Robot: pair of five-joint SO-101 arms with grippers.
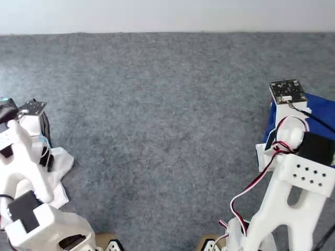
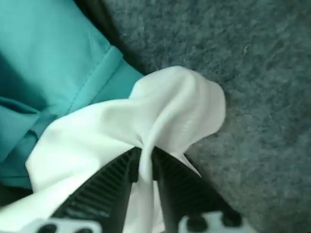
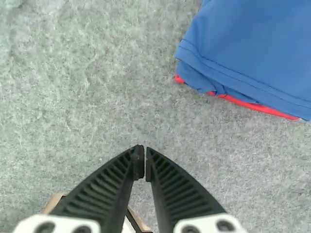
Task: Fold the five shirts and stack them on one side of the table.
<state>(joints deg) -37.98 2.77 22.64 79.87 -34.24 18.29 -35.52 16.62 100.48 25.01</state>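
Left end effector (image 2: 145, 162) pinches a white shirt (image 2: 160, 116) by its edge; right end effector (image 3: 145, 162), pressed together, hangs over open bench (image 1: 167, 104) near a blue shirt (image 3: 252, 43).

No readable text, labels, numbers — none on shirts, arms, table.

A crumpled white shirt (image 1: 60, 162) lies at the table's 8 o'clock edge, one fold pinched in the left gripper (image 2: 145, 165), touching a teal shirt (image 2: 53, 58). At 3 o'clock, a folded blue shirt (image 3: 252, 48) rests on a red shirt (image 3: 243, 101).
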